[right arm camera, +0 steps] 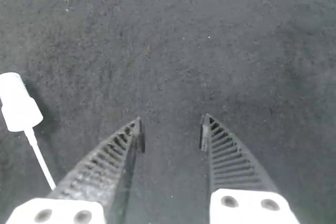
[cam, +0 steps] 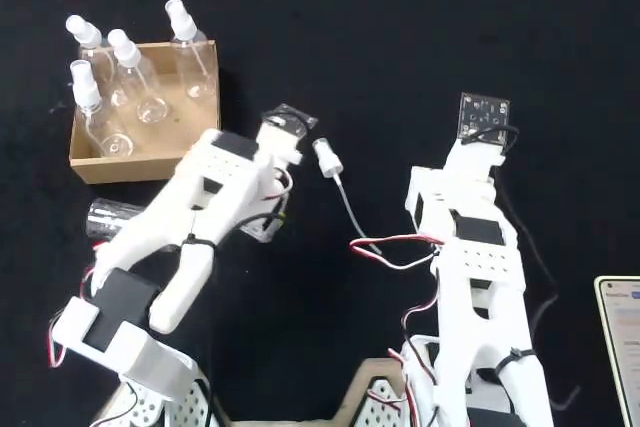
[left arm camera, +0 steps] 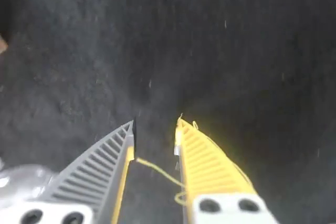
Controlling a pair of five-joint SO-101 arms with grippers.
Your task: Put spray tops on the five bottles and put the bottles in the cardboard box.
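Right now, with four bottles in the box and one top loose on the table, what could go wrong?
The last bottle lies on its side partly under the left arm, so a sweep might roll it away. The loose spray top has a thin tube ending beside a red wire; a grab there could snag or bend it. The cardboard box is crowded, so adding a fifth could topple the standing bottles.

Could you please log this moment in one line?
cardboard box: four topped bottles | fifth bottle: lying on table | spray top: loose | left gripper: jaws open | right gripper: jaws open
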